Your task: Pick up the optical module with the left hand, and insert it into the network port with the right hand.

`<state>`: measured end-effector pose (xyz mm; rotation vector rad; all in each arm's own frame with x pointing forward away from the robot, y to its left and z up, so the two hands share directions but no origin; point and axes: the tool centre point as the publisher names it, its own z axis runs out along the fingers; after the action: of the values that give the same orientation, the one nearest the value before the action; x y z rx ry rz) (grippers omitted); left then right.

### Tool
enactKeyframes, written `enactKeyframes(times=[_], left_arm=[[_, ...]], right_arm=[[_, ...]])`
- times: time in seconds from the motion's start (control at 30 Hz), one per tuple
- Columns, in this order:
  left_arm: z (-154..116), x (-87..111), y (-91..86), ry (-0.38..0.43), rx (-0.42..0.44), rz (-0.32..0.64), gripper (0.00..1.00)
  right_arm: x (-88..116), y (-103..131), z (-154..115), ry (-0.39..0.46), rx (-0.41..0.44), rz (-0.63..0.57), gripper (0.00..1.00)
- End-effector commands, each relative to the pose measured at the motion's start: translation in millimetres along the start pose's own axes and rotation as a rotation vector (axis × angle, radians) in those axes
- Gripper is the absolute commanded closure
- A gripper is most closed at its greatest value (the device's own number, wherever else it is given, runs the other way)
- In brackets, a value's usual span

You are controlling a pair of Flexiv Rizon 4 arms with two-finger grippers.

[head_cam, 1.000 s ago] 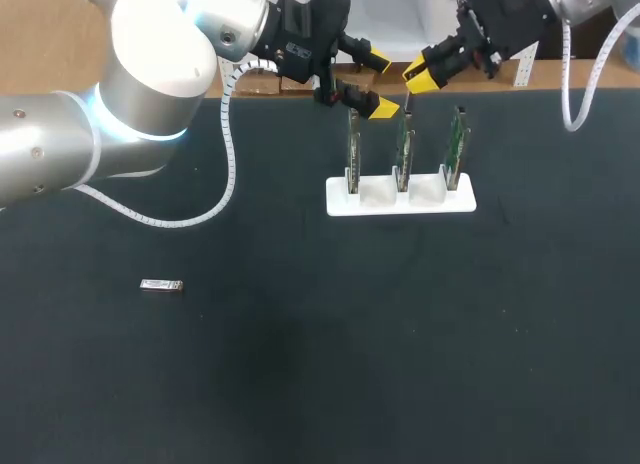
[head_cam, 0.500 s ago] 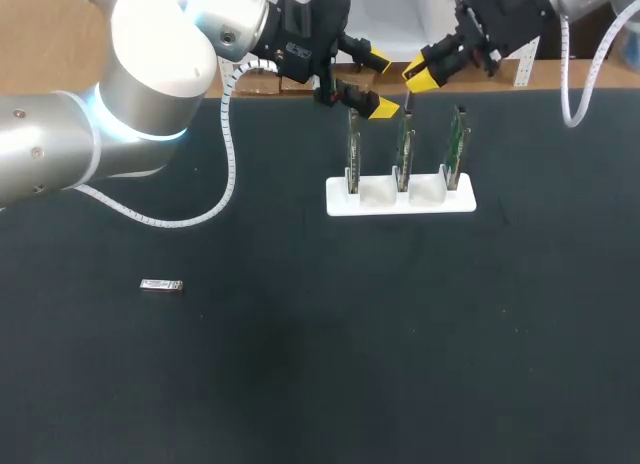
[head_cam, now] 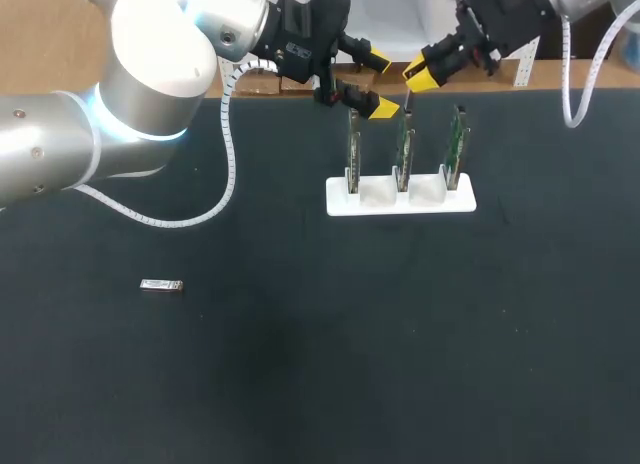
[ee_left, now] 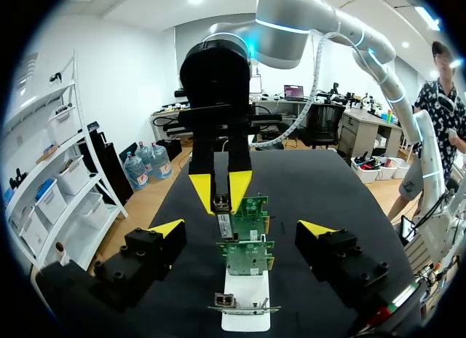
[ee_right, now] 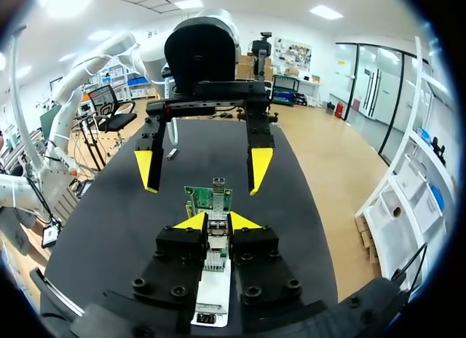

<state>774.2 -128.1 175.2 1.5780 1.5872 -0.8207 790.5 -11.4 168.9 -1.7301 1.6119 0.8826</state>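
Lying flat on the near-left part of the tabletop (head_cam: 320,384), the optical module (head_cam: 161,285) has its long axis running side to side. There is bare dark surface all round it and no edge close by.

Farther back, right of the middle, a white stand (head_cam: 400,201) holds three boards upright in a row.

Beyond it, by the far edge, both grippers hang over the boards. The left gripper (head_cam: 380,84) has its fingers spread wide and empty, over the left end of the row. The module lies well apart from it, nearer and to the left. That is the side this arm comes from, so it looks the better placed for the pick.

The right gripper (head_cam: 420,76) has its fingers drawn close on a small metal block (ee_left: 220,204), seemingly another module, at the top of the middle board (head_cam: 403,144). Room there looks tight.
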Motion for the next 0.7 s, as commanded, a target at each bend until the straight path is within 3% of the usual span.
enactKeyframes(times=[0.03,0.7], left_arm=[[0.1,-1.7,1.0,0.009,0.001,-0.004,0.00],[0.1,-1.7,1.0,0.009,0.001,-0.004,0.00]], right_arm=[[2.6,5.4,1.9,0.001,0.013,0.006,1.00],[-0.9,8.5,2.5,-0.002,0.052,0.022,1.00]])
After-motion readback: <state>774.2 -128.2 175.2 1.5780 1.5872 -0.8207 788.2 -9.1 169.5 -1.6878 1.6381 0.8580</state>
